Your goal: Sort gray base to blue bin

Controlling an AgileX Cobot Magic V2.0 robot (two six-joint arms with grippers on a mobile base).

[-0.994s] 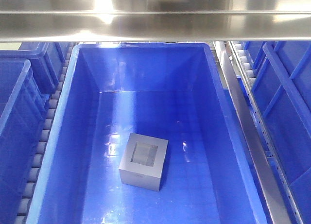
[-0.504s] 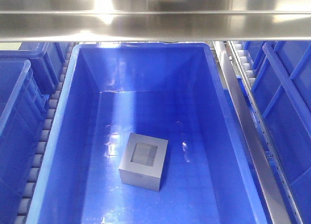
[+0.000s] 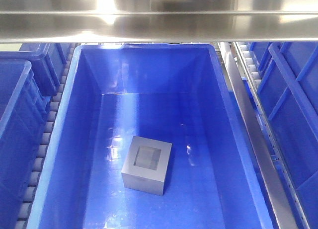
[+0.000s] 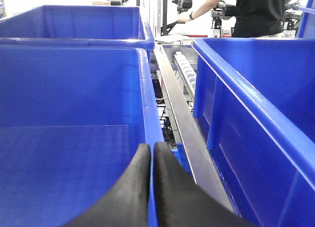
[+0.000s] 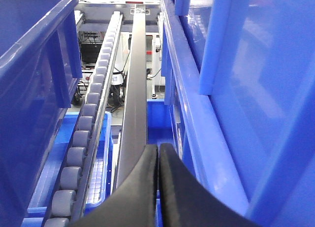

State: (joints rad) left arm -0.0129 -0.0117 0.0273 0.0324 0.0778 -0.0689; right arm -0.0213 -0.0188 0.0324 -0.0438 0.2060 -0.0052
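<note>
Both grippers, left (image 4: 151, 150) and right (image 5: 158, 152), fully closed, empty, beside blue crates.

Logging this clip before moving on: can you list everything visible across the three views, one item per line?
gray base: one, matte gray, recess up, on the floor of the blue bin.
blue bin: one, bright blue, centre of the front view.
neighbouring crates: several, blue, on both sides.
roller tracks: gray, between crates.
metal rails: silver, overhead and alongside.
person: one, dark shirt, background of left wrist view.
left gripper: black, fingers together, over a crate rim.
right gripper: black, fingers together, over a rail.
</note>
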